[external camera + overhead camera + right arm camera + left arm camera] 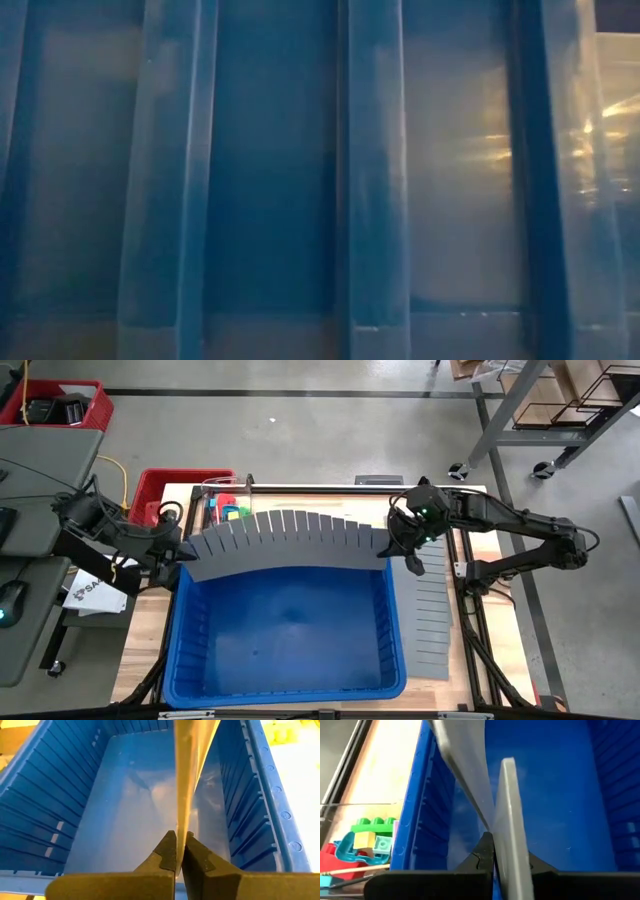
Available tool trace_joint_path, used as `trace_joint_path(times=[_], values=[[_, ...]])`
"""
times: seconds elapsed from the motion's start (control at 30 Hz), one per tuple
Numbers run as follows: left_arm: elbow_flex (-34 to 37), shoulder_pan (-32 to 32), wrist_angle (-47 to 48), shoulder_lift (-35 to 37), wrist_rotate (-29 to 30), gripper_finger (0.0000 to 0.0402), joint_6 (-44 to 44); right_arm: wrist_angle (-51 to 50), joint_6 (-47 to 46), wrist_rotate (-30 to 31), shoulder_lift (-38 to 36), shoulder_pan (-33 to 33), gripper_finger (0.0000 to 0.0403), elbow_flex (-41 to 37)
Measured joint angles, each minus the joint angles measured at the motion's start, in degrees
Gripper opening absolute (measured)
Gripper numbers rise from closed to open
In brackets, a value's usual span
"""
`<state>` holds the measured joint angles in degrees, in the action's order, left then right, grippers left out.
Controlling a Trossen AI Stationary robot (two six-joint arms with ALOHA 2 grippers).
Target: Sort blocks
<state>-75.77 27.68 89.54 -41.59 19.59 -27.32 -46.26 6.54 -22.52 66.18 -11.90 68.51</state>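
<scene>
Left pincer [185, 550] and right pincer [398, 545] clenched on opposite ends of long slotted grey plastic divider panel [290, 545], bowed over large blue plastic bin [290, 682]. Small mixed-colour toy blocks [228, 510] at eleven o'clock on wooden counter [150, 615], beyond bin.

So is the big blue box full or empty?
Empty. From above, the blue bin shows only its bare blue floor. The blocks lie outside it, behind the grey divider panel both arms hold bent over its far edge.

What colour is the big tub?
Blue. The tub shows best in the high view, with a bent grey panel across its far edge.
</scene>
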Motion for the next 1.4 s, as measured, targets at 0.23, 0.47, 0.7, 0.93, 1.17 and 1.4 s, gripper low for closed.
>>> trace_joint_path(times=[0.23,0.47,0.7,0.93,1.17,1.4], values=[[1.79,0.00,-0.03,0.05,0.67,0.0000,1.06,0.17,-1.43,-0.11,-0.23,2.42,0.0000,-0.02],[3.56,0.00,-0.36,2.12,-3.19,0.0000,-3.59,0.64,-1.69,2.25,-0.21,7.26,0.0000,-0.02],[3.85,0.00,0.53,4.09,1.14,0.0000,-0.46,1.36,-1.55,3.34,-0.28,8.93,0.0000,-0.02],[3.85,0.00,0.14,4.31,-1.46,0.0000,-1.31,1.38,-1.73,3.67,-0.28,8.96,0.0000,-0.02],[3.85,-0.02,0.04,4.31,-3.45,0.0000,-0.39,1.24,-2.02,4.85,-0.27,8.96,0.0000,-0.02],[3.85,-0.02,0.52,5.54,-0.89,0.0000,0.22,1.68,-3.64,4.78,-0.75,9.29,0.0000,-0.02]])
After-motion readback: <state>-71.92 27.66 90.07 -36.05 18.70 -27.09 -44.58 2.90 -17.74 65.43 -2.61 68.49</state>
